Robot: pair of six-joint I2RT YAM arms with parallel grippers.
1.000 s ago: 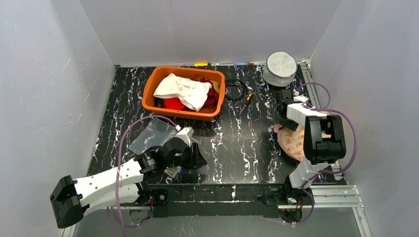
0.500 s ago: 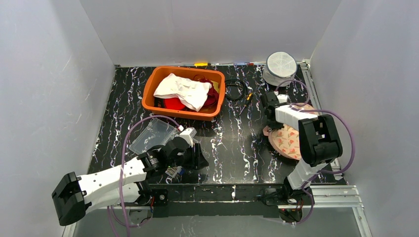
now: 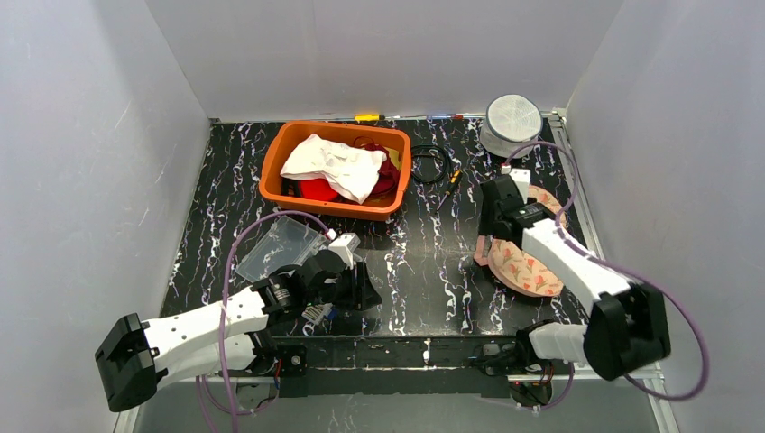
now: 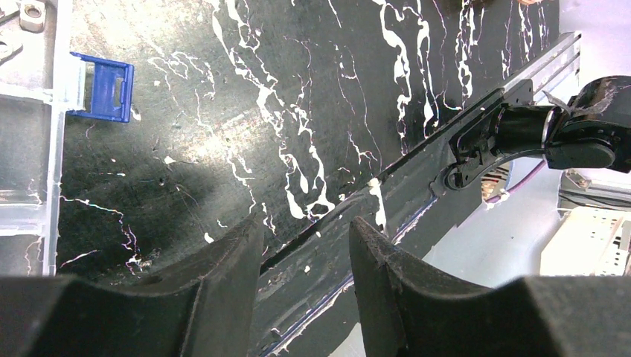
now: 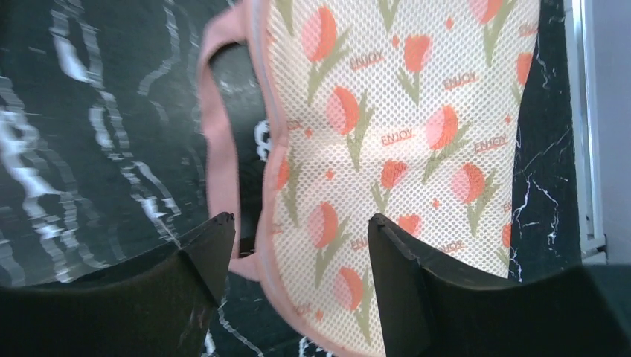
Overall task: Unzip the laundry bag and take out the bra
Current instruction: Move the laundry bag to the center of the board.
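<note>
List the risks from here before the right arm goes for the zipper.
1. The right gripper hangs open over the pink strap of the laundry bag; no zipper pull shows, so closing may pinch only mesh.
2. The left gripper is open far from the bag, so a one-handed pull may drag it.
3. The bag lies beside the right rail and might slide onto it.

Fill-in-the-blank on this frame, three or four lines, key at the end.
The word printed across the laundry bag is ____.
The right gripper hangs above it with jaws ____.
The white cloth lies in a basin whose colour is ____.
The left gripper holds ____.
Missing words: ENJOY; open; orange; nothing.
</note>
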